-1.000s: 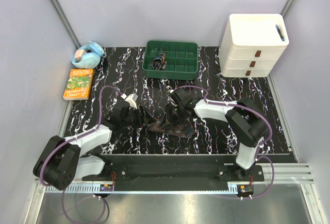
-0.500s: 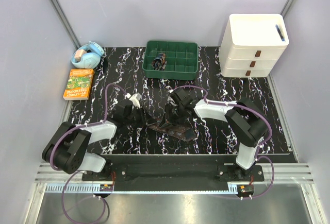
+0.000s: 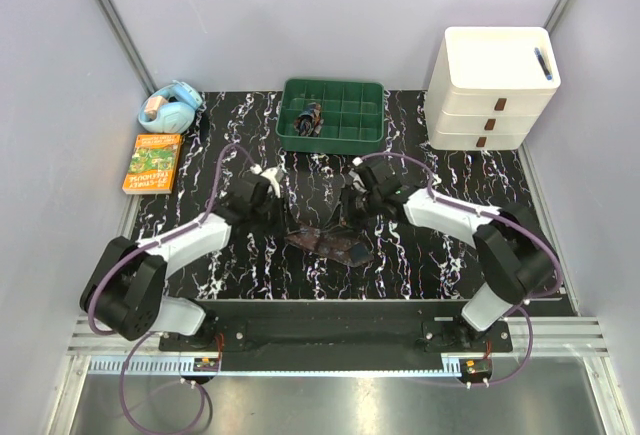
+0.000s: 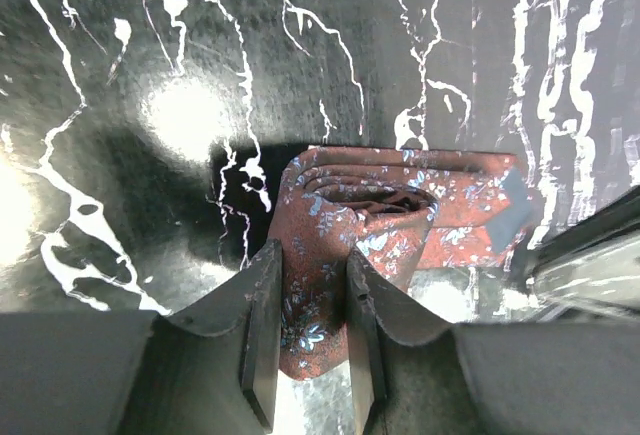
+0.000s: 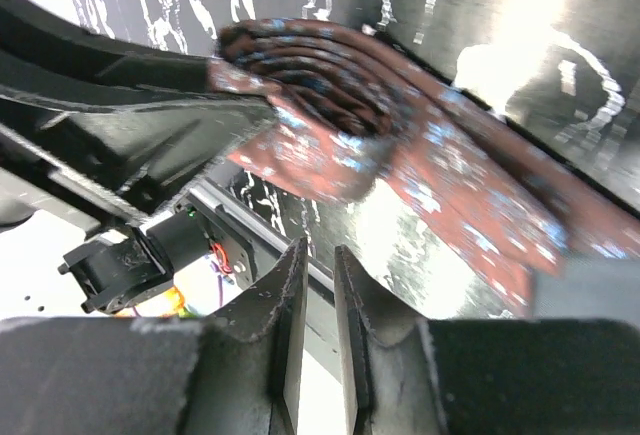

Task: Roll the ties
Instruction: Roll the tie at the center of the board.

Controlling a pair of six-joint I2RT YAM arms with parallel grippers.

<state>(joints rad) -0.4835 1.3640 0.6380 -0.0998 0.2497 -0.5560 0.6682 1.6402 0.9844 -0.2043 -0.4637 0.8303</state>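
One tie point(image 3: 325, 243), reddish brown with a pale flower pattern, lies loosely folded in the middle of the black marbled table. In the left wrist view its layers curl into a loose roll point(image 4: 365, 200), and its pointed end runs back between my fingers. My left gripper point(image 4: 311, 260) is shut on that pointed end and sits at the tie's left point(image 3: 278, 213). My right gripper point(image 3: 350, 210) is just behind the tie's right part. In its wrist view the tie point(image 5: 420, 165) lies beyond the fingertips. The right gripper point(image 5: 318, 255) shows a narrow empty gap between its jaws.
A green compartment tray point(image 3: 333, 145) holding a small dark rolled item stands at the back centre. A white drawer unit point(image 3: 492, 90) is at the back right. A book point(image 3: 153, 163) and a blue object point(image 3: 172, 107) lie at the left edge. The left arm point(image 5: 120, 85) is close beside the tie.
My left arm closed on the tie's pointed end. My right gripper stayed shut, rose from the tie and drew back to the right. The tie lies about as high as before.
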